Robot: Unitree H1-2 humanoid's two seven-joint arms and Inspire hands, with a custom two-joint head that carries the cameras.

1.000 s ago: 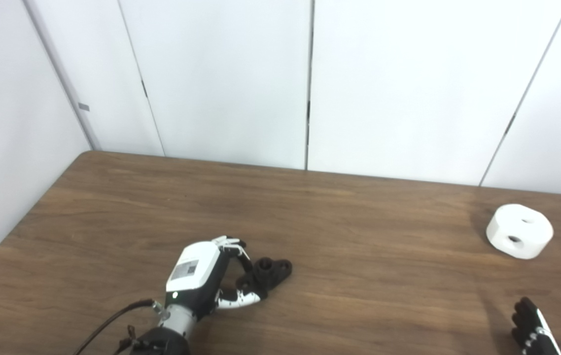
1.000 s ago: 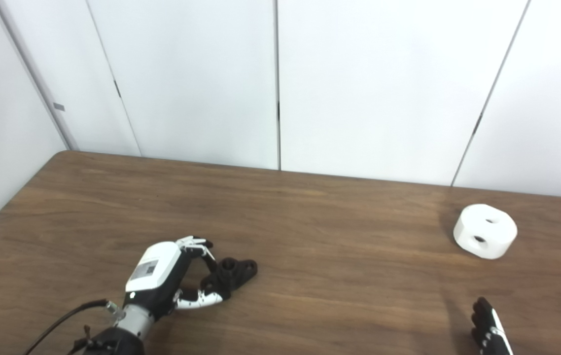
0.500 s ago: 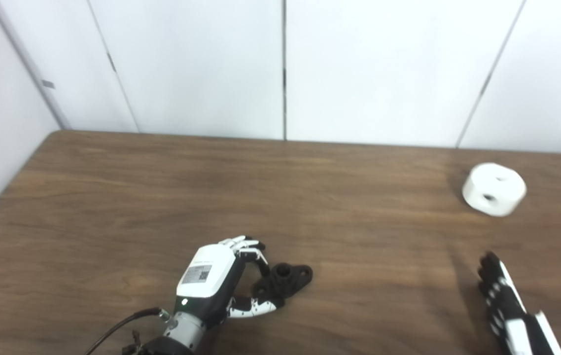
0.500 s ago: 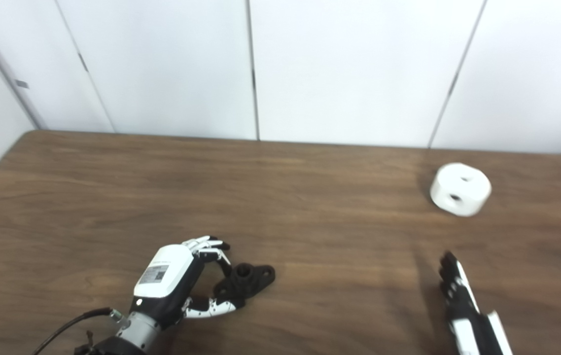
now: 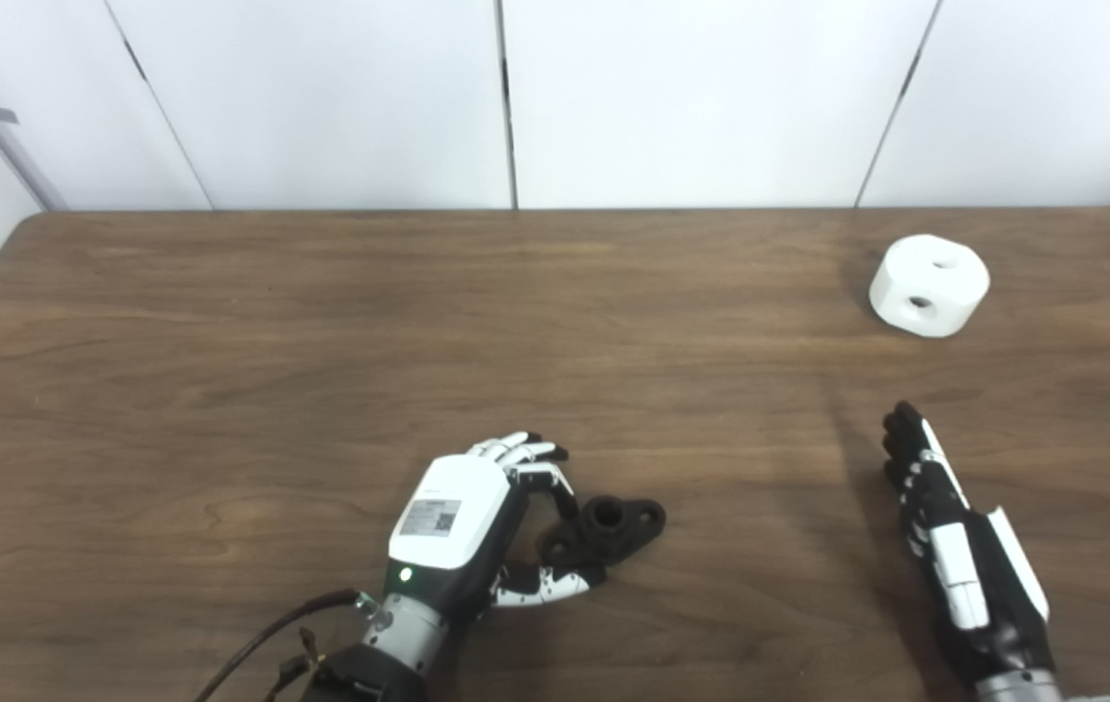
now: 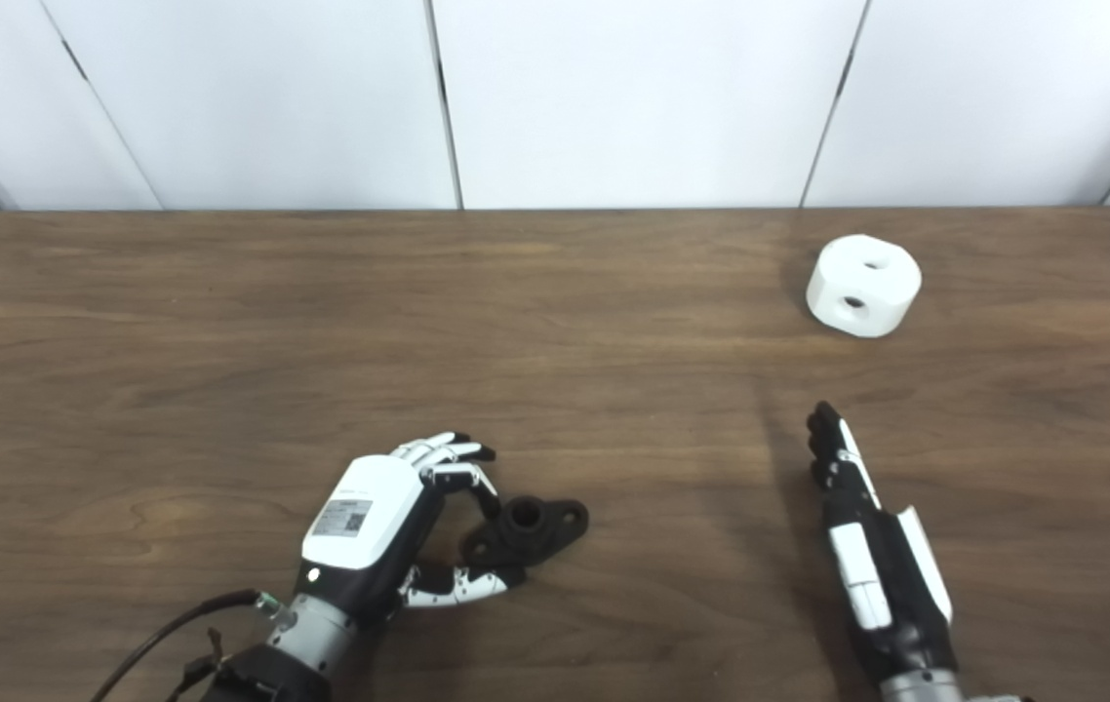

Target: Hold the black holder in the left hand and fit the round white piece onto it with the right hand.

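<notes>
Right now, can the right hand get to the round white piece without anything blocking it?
Probably yes. The right hand is open, fingers pointing toward the round white piece, with only bare table between them. The black holder lies off to the side by the left hand.

Both head cameras looked down from above the near edge of the wooden table (image 5: 223, 322) toward the white wall panels (image 6: 633, 97). The right eye view sat slightly rightward, showing the table's far right corner. Both shared the tabletop ahead of the fingers (image 5: 526, 450).
</notes>
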